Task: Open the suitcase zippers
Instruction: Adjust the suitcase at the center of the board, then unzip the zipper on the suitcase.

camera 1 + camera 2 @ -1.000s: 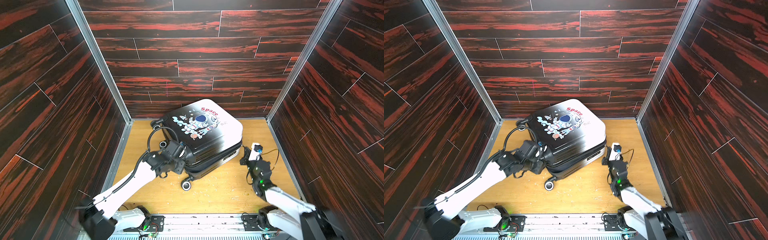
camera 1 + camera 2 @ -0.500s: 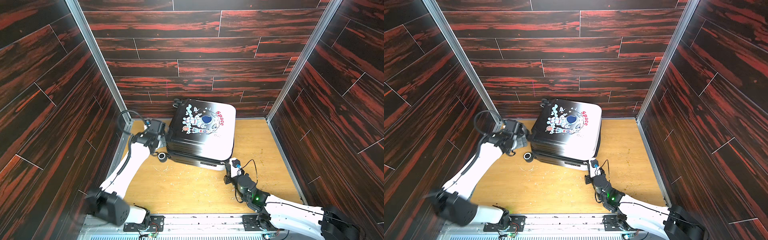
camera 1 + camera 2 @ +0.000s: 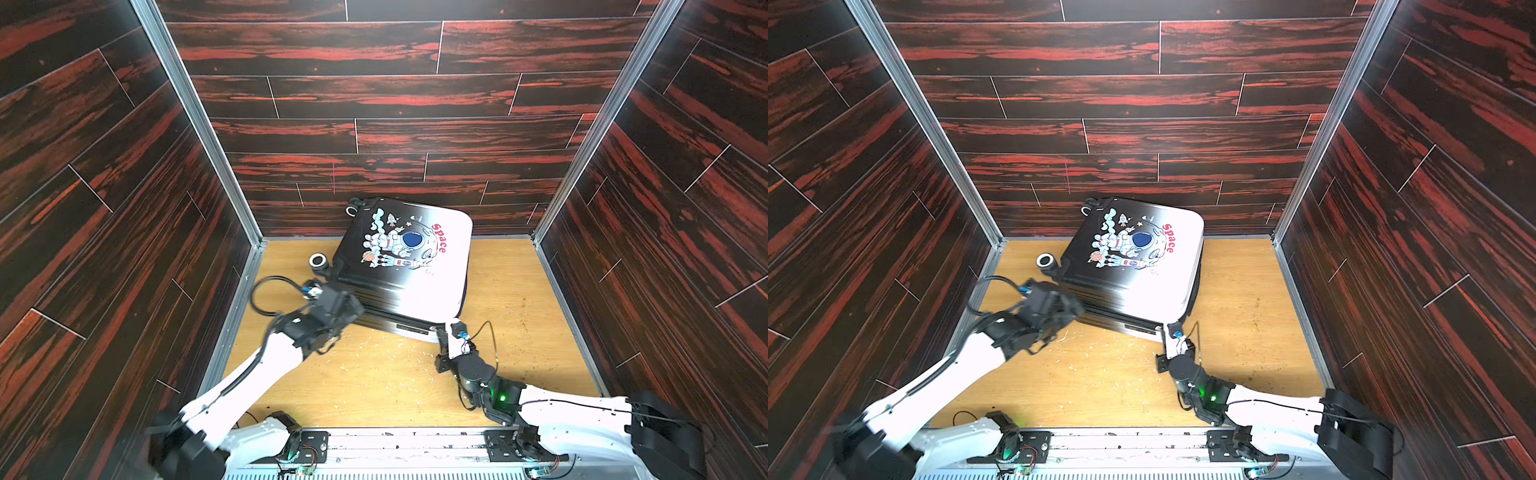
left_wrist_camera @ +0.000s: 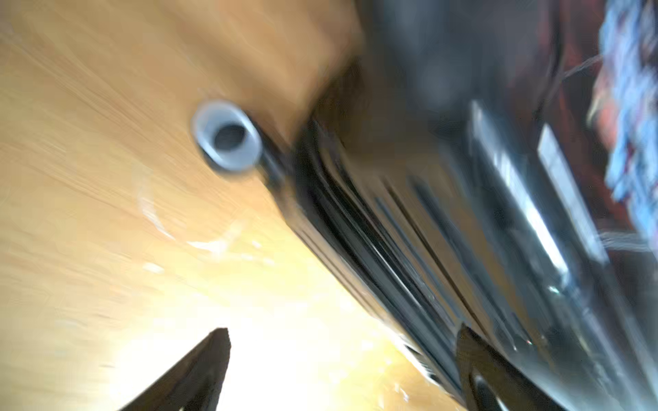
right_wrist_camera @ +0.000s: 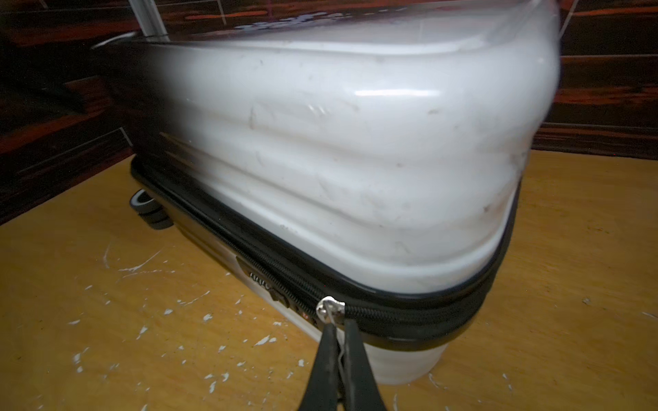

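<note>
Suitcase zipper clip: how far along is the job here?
Done: nothing that shows; the suitcase lies closed, and its zipper track looks shut where visible. In hand: the right hand pinches the silver zipper pull by the white corner; the left hand stands open beside the dark end, holding nothing. Left: running that pull round the seam.

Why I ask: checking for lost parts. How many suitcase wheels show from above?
2: a white-ringed wheel beside the suitcase's black end, and a back wheel at its far corner. Others may be hidden underneath.
</note>
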You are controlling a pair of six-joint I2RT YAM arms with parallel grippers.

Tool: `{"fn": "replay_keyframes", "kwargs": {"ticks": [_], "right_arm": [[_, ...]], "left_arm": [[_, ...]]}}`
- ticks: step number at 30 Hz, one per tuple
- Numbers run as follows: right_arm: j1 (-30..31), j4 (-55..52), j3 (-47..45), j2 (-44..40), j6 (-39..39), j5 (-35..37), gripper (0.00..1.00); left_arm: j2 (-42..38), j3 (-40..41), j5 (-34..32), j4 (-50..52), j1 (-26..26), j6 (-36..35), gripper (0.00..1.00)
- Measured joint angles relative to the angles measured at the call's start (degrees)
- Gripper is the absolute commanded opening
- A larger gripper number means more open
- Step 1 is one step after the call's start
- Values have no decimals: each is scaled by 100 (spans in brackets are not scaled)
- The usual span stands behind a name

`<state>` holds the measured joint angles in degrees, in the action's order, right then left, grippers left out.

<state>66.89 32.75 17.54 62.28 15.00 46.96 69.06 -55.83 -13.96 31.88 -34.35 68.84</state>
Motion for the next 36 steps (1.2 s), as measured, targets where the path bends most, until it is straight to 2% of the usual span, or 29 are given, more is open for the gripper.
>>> {"fn": "replay_keyframes", "kwargs": {"ticks": [6,8,11,18,21,30,36], "right_arm": [[706,-170,426,411,-116,13,0],[800,-236,459,413,-81,33,0],[841,-284,459,411,26,22,0],[870,-321,457,411,205,48,0],[890,-326,459,411,210,68,0],[903,-380,459,411,210,96,0],[933,-404,459,409,208,114,0]], "left_arm": [[269,68,2,-192,-511,732,98],[267,155,-15,-197,-540,911,93],[251,420,-15,-435,-549,1224,85],[483,715,7,-986,-599,1683,80],[487,734,4,-1049,-636,1764,79],[435,940,-26,-1445,-715,2000,64],[175,1294,-28,-1790,-737,2103,62]]}}
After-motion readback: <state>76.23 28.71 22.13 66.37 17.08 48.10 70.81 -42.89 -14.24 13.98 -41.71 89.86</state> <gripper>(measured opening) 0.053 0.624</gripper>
